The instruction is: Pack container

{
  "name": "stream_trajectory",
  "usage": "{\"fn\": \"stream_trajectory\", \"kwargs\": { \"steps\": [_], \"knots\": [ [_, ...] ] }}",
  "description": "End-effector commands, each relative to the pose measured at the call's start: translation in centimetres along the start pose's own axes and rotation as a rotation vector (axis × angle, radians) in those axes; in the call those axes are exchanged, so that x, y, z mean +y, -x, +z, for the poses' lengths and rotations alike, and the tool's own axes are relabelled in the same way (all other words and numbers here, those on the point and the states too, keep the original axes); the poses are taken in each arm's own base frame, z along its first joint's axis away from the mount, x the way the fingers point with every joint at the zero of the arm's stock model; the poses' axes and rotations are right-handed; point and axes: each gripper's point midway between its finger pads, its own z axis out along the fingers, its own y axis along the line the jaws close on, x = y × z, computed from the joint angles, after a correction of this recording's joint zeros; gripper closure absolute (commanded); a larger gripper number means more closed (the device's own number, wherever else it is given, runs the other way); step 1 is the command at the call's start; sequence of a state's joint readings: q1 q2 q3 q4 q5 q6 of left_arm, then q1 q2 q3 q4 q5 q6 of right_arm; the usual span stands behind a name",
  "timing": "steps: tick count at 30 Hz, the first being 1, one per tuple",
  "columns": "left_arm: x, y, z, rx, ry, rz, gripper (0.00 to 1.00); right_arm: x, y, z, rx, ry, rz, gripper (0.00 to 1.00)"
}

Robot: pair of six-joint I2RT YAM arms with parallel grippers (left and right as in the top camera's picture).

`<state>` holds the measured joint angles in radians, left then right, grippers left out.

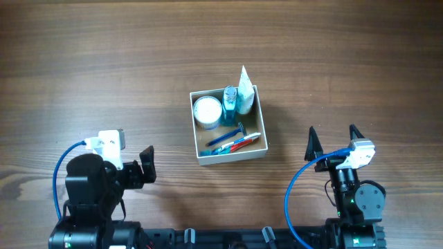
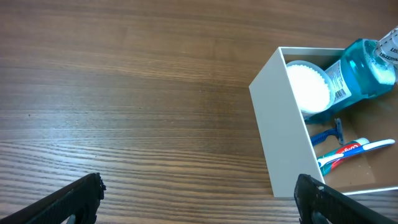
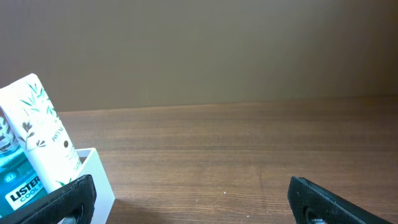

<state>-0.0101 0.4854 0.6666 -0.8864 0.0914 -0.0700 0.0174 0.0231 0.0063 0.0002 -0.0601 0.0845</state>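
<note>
The container (image 1: 256, 149), a square shallow cardboard box with white walls and tan inside, sits mid-table. In it are a round white jar (image 1: 207, 111), a blue mouthwash bottle (image 1: 230, 104), a white tube (image 1: 245, 91), a blue razor (image 1: 227, 136) and a toothbrush (image 1: 239, 143). My left gripper (image 1: 148, 164) is open and empty, raised at the left of the box. My right gripper (image 1: 333, 140) is open and empty, right of the box. The left wrist view shows the box wall (image 2: 283, 124) between and beyond my fingers (image 2: 199, 199). The right wrist view shows its corner (image 3: 99, 180) by the left finger of my right gripper (image 3: 189, 199).
Bare wooden tabletop (image 1: 104, 69) surrounds the box on all sides. The arm bases (image 1: 86, 207) stand at the near edge, with blue cables looping beside them.
</note>
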Motion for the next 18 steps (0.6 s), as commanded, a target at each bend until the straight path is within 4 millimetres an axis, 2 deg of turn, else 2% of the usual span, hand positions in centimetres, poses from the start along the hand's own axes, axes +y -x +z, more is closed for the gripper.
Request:
{"fn": "stream_trajectory", "kwargs": {
  "steps": [1,3,5,6,8,9,11,12,15,18],
  "knots": [
    [0.0,0.0,-0.6,-0.029,0.001,-0.014,0.0,0.3,-0.2,0.0,0.007,0.017,0.001,0.0],
    [-0.1,-0.9,-0.7,-0.061,-0.015,-0.001,0.0,0.3,-0.2,0.0,0.007,0.017,0.001,0.0],
    [-0.1,-2.6,0.4,-0.107,-0.035,0.012,0.0,0.3,-0.2,0.0,0.006,0.017,0.001,0.0],
    [-0.1,-2.6,1.2,-0.162,-0.045,0.018,0.0,0.3,-0.2,0.0,0.007,0.017,0.001,0.0],
    [-0.3,-0.8,2.2,-0.32,-0.065,0.066,0.0,0.3,-0.2,0.0,0.007,0.017,0.001,0.0],
    [-0.8,1.2,2.2,-0.46,-0.072,0.145,0.0,0.3,-0.2,0.0,0.007,0.017,0.001,0.0],
    [-1.3,3.5,1.9,-0.646,-0.059,0.273,0.0,0.3,-0.2,0.0,0.007,0.017,0.001,0.0],
    [-1.2,4.0,2.0,-0.702,-0.041,0.298,0.0,0.3,-0.2,0.0,0.007,0.017,0.001,0.0],
    [-0.5,3.5,2.8,-0.747,-0.008,0.3,0.0,0.3,-0.2,0.0,0.007,0.017,0.001,0.0],
    [-0.2,1.6,4.3,-0.668,-0.008,0.299,0.0,0.3,-0.2,0.0,0.007,0.017,0.001,0.0]
  ]
}}
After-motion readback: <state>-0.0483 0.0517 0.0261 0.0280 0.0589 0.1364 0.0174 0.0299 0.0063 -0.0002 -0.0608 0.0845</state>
